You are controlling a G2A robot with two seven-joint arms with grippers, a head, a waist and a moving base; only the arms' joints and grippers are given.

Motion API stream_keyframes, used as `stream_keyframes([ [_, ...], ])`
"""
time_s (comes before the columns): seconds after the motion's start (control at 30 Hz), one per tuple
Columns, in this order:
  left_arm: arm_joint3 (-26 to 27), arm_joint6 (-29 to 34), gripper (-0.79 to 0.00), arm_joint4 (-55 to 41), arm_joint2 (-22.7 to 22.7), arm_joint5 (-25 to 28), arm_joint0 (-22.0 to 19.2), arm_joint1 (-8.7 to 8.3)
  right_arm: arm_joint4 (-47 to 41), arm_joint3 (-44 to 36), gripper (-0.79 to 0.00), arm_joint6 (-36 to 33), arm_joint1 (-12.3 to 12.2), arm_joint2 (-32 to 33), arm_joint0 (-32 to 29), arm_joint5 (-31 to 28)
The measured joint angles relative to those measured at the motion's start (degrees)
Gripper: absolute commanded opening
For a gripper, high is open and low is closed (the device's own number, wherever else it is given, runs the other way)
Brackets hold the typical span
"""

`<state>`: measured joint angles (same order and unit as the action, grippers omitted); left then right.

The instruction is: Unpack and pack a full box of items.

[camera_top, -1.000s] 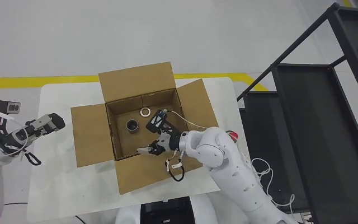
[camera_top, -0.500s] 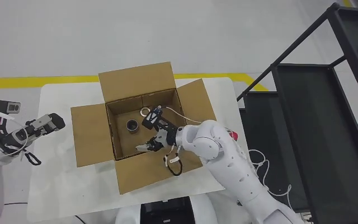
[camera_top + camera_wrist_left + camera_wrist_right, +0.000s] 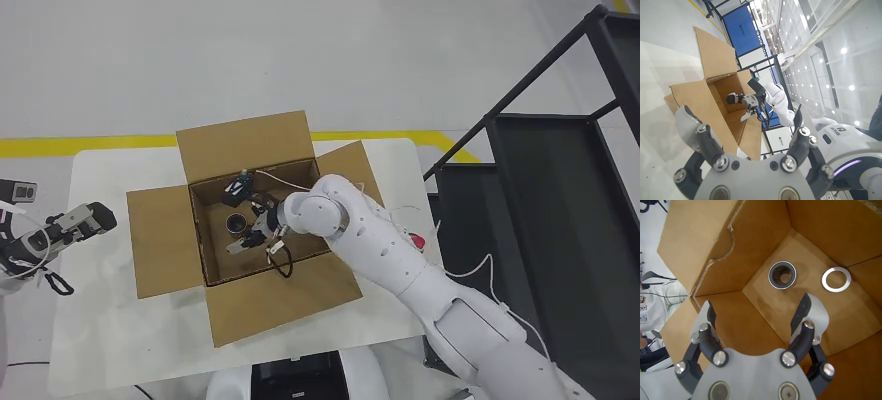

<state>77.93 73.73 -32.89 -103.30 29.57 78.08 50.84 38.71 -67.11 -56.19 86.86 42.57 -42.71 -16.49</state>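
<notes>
While the box (image 3: 245, 145) stands with all four flaps folded out in the middle of the table (image 3: 110, 320), its back flap over the table's far edge, the right gripper (image 3: 248, 238) hangs inside it, toward the box's left wall. In the right wrist view that gripper (image 3: 757, 303) has its jaws spread wide with nothing between them, above the bare cardboard floor of the box (image 3: 696, 237). Two items lie on that floor: a dark bearing (image 3: 771, 275) standing on end near a floor corner, its bore facing up, and a flat metal ring (image 3: 824, 279) well apart from it, just beside a wall. Neither item touches the fingers (image 3: 804, 309). The left gripper (image 3: 95, 215) hovers at the table's left edge, well apart from the box; seen from its own wrist, it (image 3: 742, 111) is also wide open and holds nothing, with the box (image 3: 715, 56) and the right gripper (image 3: 745, 115) beyond it
</notes>
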Motion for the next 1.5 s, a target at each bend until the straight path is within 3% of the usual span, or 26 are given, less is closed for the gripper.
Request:
stream_keyframes([
  [0.37,0.0,0.0,0.0,0.0,0.0,0.0,0.0,0.0,6.8,9.4,0.0,5.1,5.7,-11.6,6.6,5.8],
  [0.83,0.0,0.0,0.0,0.0,0.0,0.0,0.0,0.0,8.1,19.0,0.0,8.6,10.9,-15.9,9.5,8.8],
  [0.87,0.0,0.0,0.0,0.0,0.0,0.0,0.0,0.0,8.1,19.8,-0.086,8.9,11.3,-16.0,9.7,8.9],
  [0.93,0.0,0.0,0.0,0.0,0.0,0.0,0.0,0.0,8.1,21.1,-0.486,9.4,11.8,-16.2,10.0,9.0],
  [1.0,0.0,0.0,0.0,0.0,0.0,0.0,0.0,0.0,8.3,22.5,-0.785,9.7,12.4,-16.4,10.4,9.0],
  [1.27,0.0,0.0,0.0,0.0,0.0,0.0,0.0,0.0,9.4,25.6,-0.785,11.0,14.3,-16.9,11.3,9.0],
  [1.5,0.0,0.0,0.0,0.0,0.0,0.0,0.0,0.0,10.2,25.0,-0.785,11.5,14.5,-15.6,11.8,9.2],
])
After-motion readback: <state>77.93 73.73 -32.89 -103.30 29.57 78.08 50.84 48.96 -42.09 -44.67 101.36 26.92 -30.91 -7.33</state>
